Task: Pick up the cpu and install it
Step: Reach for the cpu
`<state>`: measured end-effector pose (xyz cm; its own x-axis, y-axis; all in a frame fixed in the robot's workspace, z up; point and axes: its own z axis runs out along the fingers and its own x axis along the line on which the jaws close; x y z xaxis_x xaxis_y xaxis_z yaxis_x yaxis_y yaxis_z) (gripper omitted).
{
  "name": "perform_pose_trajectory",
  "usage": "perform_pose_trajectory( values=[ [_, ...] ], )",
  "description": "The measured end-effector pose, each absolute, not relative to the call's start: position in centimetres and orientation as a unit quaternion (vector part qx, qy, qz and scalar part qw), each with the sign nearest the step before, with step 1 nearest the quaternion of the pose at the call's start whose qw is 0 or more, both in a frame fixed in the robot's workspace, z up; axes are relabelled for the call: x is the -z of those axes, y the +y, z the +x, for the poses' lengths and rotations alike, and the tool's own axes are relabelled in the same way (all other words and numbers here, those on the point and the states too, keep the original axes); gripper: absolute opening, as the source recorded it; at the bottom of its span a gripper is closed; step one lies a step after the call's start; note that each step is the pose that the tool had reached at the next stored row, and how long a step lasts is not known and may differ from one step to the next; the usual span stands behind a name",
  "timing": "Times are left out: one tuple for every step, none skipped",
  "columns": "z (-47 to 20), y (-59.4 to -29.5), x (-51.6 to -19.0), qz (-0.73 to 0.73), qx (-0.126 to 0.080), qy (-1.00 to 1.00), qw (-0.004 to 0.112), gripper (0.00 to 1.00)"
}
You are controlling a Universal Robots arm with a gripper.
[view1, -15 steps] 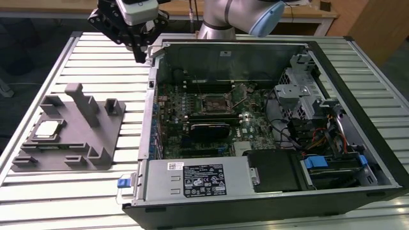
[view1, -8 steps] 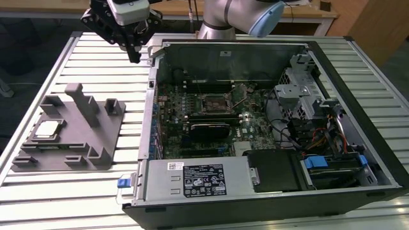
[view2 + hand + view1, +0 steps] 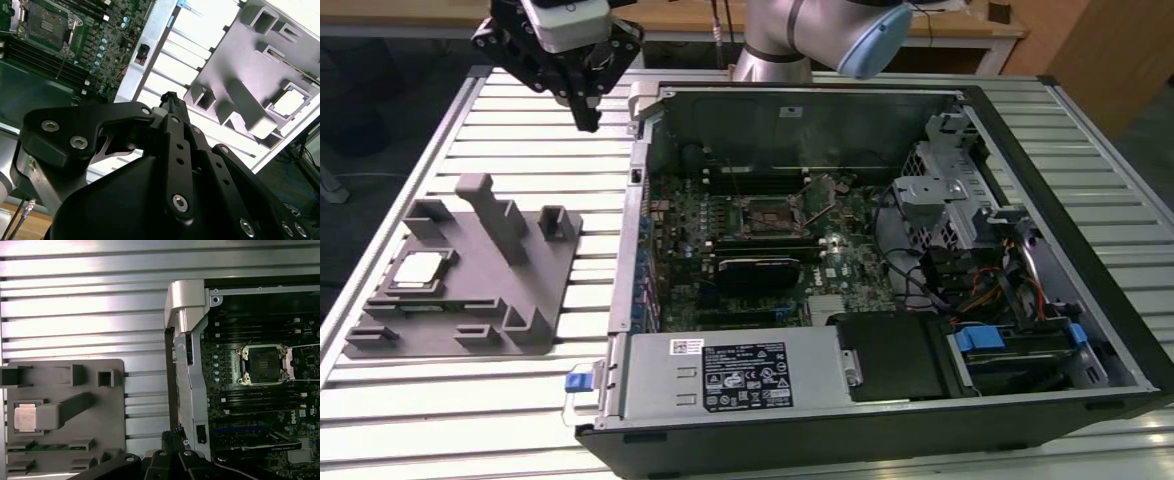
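1. Now flat in grey tray at the exterior view's left: cpu.
2. Upper left there, fingers together, empty: gripper.
3. Likely light, stiff, slick, fragile; grip opposite edges.

Arm raised; tool pointing down; fingers pressed together
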<state>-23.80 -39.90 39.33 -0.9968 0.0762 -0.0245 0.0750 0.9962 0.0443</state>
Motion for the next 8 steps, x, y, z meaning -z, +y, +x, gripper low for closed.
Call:
perform_pose_trajectory(
  values=[
    [-24.0,-39.9,-39.3,0.038,-0.022,0.999,0.013,0.11],
    [-24.1,-39.9,-39.3,0.038,-0.022,0.999,0.013,0.11],
    [-24.3,-39.9,-39.3,0.038,-0.022,0.999,0.013,0.11],
    [-24.4,-39.9,-39.3,0.038,-0.022,0.999,0.013,0.11],
    [-24.5,-39.9,-39.3,0.038,-0.022,0.999,0.013,0.11],
    [-24.7,-39.9,-39.3,0.038,-0.022,0.999,0.013,0.11],
    [-24.8,-39.9,-39.3,0.038,-0.022,0.999,0.013,0.11],
    [-25.0,-39.9,-39.3,0.038,-0.022,0.999,0.013,0.11]
  ],
)
